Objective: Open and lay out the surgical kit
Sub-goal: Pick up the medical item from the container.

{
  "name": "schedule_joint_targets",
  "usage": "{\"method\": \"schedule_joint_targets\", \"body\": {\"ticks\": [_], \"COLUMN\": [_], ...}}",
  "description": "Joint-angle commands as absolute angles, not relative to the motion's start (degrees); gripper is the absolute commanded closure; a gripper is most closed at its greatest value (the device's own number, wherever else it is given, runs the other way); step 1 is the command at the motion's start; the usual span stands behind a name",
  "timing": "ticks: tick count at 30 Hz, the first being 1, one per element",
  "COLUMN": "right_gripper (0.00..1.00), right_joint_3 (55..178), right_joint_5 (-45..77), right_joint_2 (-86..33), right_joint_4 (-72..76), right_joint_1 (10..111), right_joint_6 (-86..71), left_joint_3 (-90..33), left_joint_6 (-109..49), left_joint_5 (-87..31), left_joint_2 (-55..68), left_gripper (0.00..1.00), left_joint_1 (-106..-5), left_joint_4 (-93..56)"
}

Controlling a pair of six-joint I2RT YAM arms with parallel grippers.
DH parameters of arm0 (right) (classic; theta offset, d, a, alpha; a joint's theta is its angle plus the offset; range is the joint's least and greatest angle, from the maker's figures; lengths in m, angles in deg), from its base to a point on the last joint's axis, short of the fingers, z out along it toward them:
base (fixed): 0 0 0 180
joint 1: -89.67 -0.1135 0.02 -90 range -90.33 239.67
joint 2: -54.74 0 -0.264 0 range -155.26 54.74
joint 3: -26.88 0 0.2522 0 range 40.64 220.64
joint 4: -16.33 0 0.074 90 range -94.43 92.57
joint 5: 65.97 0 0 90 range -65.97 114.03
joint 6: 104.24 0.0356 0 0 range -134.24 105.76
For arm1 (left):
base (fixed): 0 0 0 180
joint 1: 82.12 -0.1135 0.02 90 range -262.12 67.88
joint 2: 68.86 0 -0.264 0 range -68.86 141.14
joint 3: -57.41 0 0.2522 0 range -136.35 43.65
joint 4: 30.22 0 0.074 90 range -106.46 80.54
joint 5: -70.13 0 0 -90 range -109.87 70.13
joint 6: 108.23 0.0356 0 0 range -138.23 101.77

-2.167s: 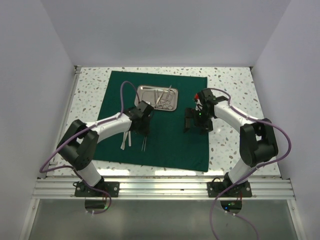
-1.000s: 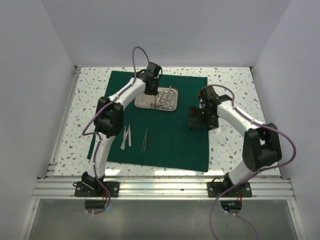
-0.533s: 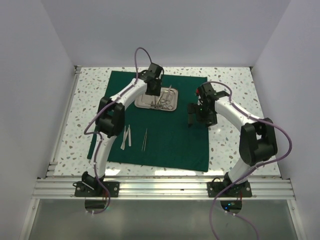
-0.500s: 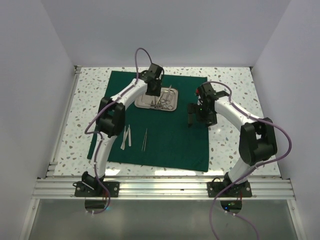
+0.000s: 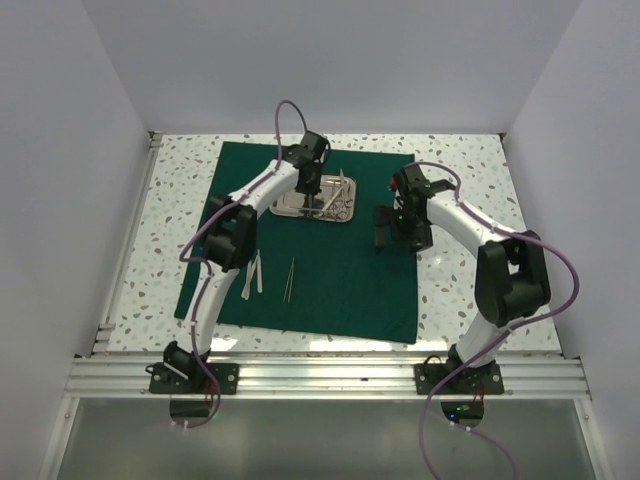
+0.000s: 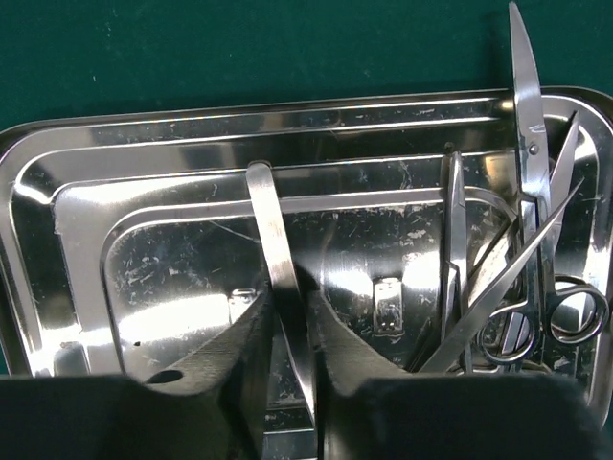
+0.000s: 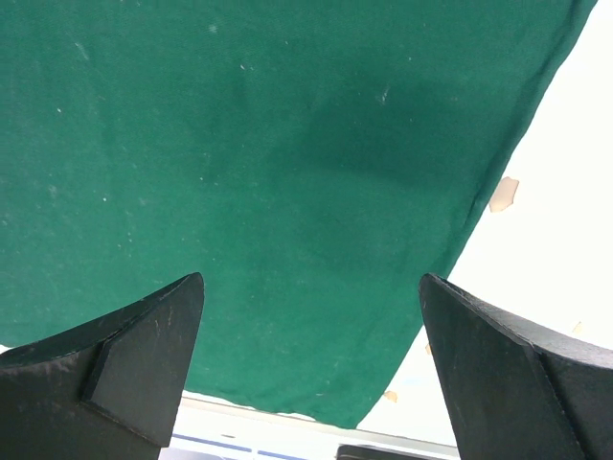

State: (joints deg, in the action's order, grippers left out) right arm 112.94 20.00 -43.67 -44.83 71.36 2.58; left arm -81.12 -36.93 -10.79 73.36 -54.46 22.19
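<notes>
**Left hand (image 6: 292, 316): closing on tweezers in the tray**

Between both fingers (image 6: 239, 350), not yet pinched: one flat pair of tweezers (image 6: 271, 230) in the left half of the steel tray (image 6: 287, 107). Long axis straight out from the wrist, rounded end toward the far rim, near end hidden under the fingers. Crowded against the tray's right wall, well apart from that hand: scissors (image 6: 530, 134) and ring-handled clamps (image 6: 565, 311), crossed over one another.

Seen from above: tray at the far side of the green cloth (image 5: 350, 280), cloth spread flat on the speckled counter (image 5: 460, 180). On the cloth's near left, on the left arm's side: other slim instruments (image 5: 290, 278), already set out in a row, long axes pointing near to far.

Right hand (image 7: 311, 316) gaping wide, holding nothing, hanging over bare cloth to the right of the tray.

Likely next: fingers shut on the tweezers, straight up and clear of the rim, then back toward the near left, down beside that row with the same near-to-far lie. No turn of the wrist apparently needed, since the tweezers lie along that line already. Possible trouble: thin steel twisting or slipping in so narrow a pinch.
</notes>
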Motion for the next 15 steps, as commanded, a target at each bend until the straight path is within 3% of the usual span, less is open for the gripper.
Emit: {"method": "schedule_joint_targets", "body": {"ticks": [1, 5, 15], "right_gripper": [0.02, 0.02, 0.02], "right_joint_3": [115.6, 116.0, 116.7], "right_joint_5": [19.3, 19.0, 18.1], "right_joint_2": [-44.9, -45.5, -46.2], "right_joint_4": [-45.7, -45.8, -45.9], "right_joint_1": [71.6, 71.6, 71.7], "right_joint_6": [1.4, 1.4, 1.7], "left_joint_3": [-83.3, -82.9, -84.5], "left_joint_6": [-35.8, -35.5, -34.7], "left_joint_5": [-10.4, -10.4, -6.2], "left_joint_2": [74.7, 75.1, 68.9], "left_gripper": [0.81, 1.0, 1.0], "left_joint_1": [-54.4, -54.4, -54.7], "left_joint_4": [22.2, 22.5, 22.3]}}
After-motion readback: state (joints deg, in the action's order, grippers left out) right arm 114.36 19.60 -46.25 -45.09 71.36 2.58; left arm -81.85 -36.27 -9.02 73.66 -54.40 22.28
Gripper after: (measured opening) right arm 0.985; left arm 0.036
